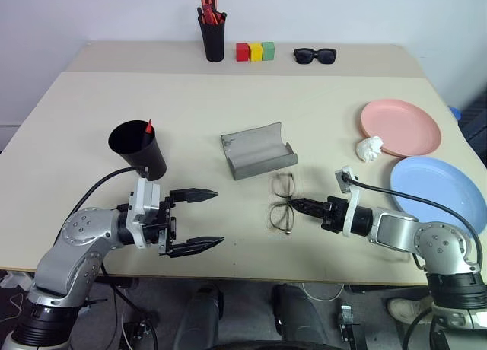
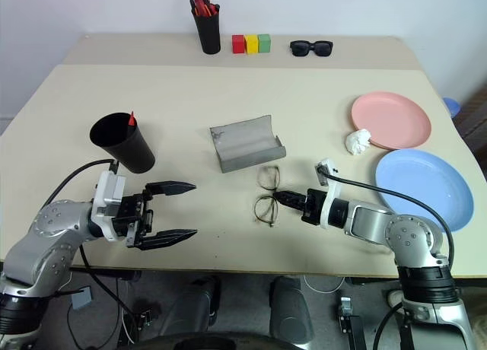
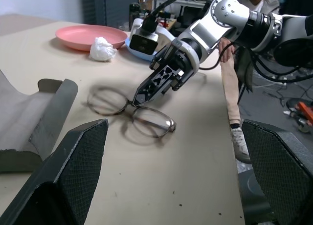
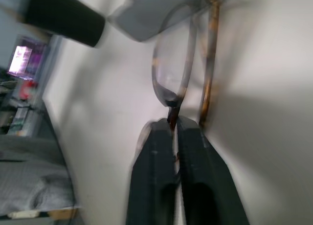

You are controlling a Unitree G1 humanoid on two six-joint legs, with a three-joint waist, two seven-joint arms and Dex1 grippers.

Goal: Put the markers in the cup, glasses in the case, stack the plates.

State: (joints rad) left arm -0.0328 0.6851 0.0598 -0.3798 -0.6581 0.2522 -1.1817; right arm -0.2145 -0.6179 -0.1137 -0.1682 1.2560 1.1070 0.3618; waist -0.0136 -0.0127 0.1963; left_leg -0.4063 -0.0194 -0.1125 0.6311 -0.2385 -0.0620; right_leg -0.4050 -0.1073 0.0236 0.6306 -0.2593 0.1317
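The thin dark-framed glasses (image 1: 282,202) lie folded on the table just in front of the open grey case (image 1: 257,151). My right gripper (image 1: 296,205) is shut on the glasses at the frame between the lenses; in the right wrist view its fingers (image 4: 156,156) pinch the frame. My left gripper (image 1: 204,219) hovers open and empty near the front edge, right of the black cup (image 1: 138,147). A marker's red tip (image 1: 148,126) sticks out of the cup. The pink plate (image 1: 401,127) and the blue plate (image 1: 437,190) lie side by side at the right.
A crumpled white tissue (image 1: 370,147) lies against the pink plate's rim. At the back stand a black pen pot (image 1: 213,32) of orange-capped pens, three coloured blocks (image 1: 255,52) and black sunglasses (image 1: 315,55). A person's leg (image 3: 230,83) stands past the table edge.
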